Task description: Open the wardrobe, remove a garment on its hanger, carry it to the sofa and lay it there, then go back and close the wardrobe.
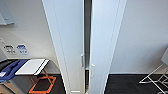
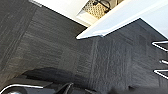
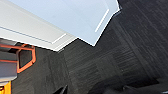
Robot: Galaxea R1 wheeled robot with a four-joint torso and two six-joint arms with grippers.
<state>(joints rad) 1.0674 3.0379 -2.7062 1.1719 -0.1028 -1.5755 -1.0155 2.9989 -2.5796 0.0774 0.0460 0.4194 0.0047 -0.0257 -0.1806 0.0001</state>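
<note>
Fingers first: the wrist views give dark robot parts at their lower edges over the carpet, and both grippers are spread.

Sweeping the head view from the left: at lower left there's an ironing board (image 1: 31, 66), white top, on an orange frame (image 1: 43, 85), with something blue (image 1: 11, 68) lying at its near end. Behind it a white wall carries small blue-marked labels (image 1: 22, 49).

Centre frame, close up, stands the wardrobe (image 1: 67, 45), tall and white. Its two doors stand slightly ajar, a dark gap running down between them, and the small vertical handles (image 1: 82, 60) sit either side of that gap at mid-height.

On the right, plain wall, then a grey chair with white wire legs (image 1: 156, 76) at lower right on the dark carpet (image 1: 125, 85).

Left wrist view: a door's bottom edge (image 2: 100, 33) over carpet. Right wrist view: white wardrobe panels (image 3: 62, 22) and the orange frame.
</note>
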